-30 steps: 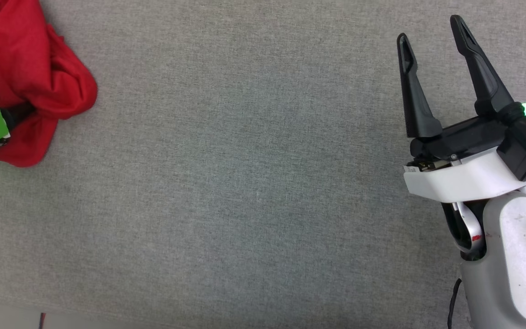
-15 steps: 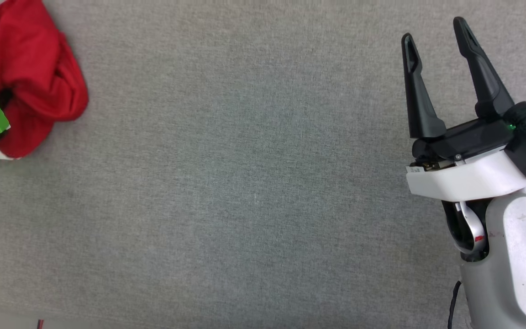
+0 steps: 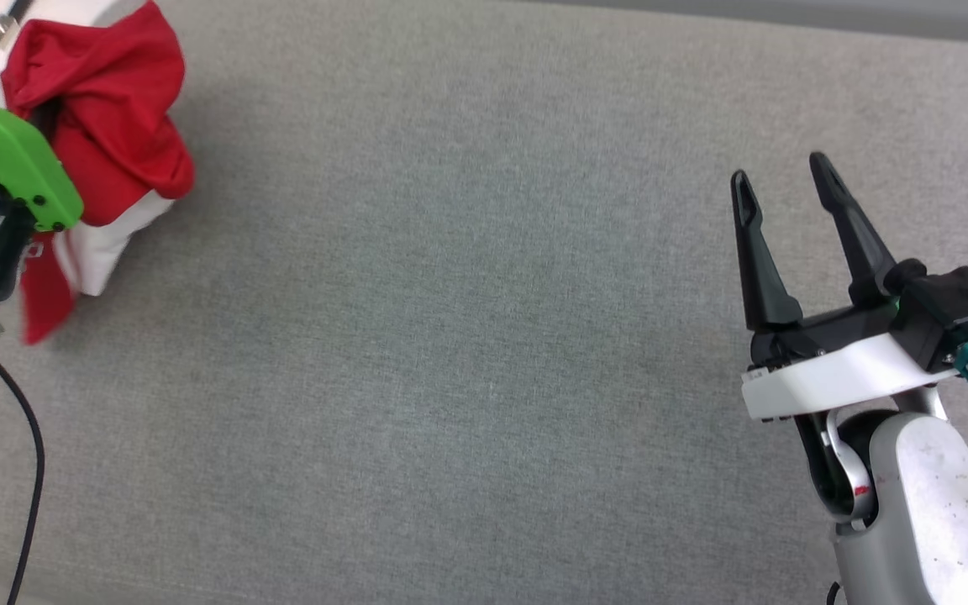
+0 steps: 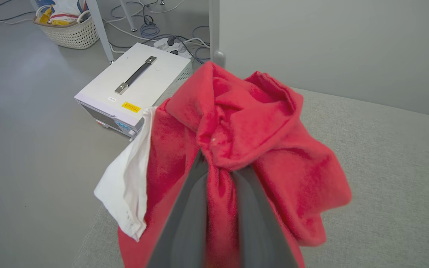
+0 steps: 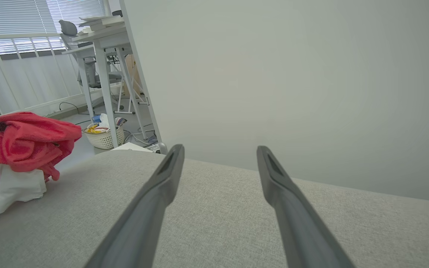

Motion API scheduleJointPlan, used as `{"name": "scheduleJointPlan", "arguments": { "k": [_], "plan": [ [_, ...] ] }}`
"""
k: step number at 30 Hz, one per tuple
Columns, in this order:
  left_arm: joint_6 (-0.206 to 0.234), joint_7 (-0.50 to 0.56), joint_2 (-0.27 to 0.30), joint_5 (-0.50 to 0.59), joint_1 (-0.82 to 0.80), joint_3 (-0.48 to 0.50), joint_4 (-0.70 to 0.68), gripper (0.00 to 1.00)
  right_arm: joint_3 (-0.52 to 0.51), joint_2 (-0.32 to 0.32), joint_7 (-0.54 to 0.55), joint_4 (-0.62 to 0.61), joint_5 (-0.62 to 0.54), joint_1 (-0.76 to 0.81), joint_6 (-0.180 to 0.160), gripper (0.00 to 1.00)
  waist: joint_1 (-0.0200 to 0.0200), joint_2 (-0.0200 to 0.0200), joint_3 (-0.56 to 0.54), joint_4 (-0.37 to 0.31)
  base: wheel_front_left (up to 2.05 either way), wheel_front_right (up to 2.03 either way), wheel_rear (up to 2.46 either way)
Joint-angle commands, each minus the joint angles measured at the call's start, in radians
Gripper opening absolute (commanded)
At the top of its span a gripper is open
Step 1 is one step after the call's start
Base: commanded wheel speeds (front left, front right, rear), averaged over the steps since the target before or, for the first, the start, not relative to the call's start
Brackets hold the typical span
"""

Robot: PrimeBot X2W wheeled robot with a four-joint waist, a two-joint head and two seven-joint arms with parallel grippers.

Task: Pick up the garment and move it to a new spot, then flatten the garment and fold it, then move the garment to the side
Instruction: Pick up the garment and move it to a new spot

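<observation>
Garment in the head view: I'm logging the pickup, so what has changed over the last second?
The left gripper has shut its jaws on the red garment and raised it from its heap on the grey table. It now hangs bunched, with a white part showing below. The head camera also tilted. The right gripper stayed open and empty above the table.
</observation>
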Motion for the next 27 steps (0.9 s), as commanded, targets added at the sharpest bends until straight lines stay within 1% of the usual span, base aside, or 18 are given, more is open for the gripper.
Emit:
{"name": "scheduleJointPlan", "arguments": {
  "k": [1, 8, 14, 21, 27],
  "plan": [
    [-0.006, -0.015, -0.010, 0.025, -0.006, -0.011, -0.017, 0.00, -0.006, 0.000, -0.003, 0.014, 0.006, 0.019, 0.007, 1.00, 0.0001, 0.0000, -0.086, 0.000, 0.00, 0.00, 0.00],
    [-0.002, -0.030, -0.046, 0.076, 0.031, -0.078, -0.134, 0.00, -0.033, 0.002, -0.006, 0.058, 0.012, 0.073, 0.007, 1.00, 0.0001, 0.0000, -0.162, -0.036, 0.00, 0.00, 0.00],
    [0.001, -0.012, -0.095, 0.081, 0.097, -0.131, -0.260, 0.00, -0.059, 0.002, -0.004, 0.074, 0.025, 0.112, 0.007, 1.00, 0.0001, 0.0000, -0.199, -0.081, 0.00, 0.00, 0.00],
    [0.004, 0.030, -0.157, 0.076, 0.192, -0.206, -0.447, 0.00, -0.093, 0.002, 0.000, 0.071, 0.032, 0.141, 0.007, 1.00, 0.0001, 0.0000, -0.210, -0.142, 0.00, 0.00, 0.00],
    [0.010, 0.055, -0.224, 0.079, 0.262, -0.285, -0.586, 0.00, -0.122, 0.002, 0.000, 0.062, 0.048, 0.149, 0.007, 1.00, 0.0001, 0.0000, -0.181, -0.194, 0.00, 0.00, 0.00]
  ]
}}
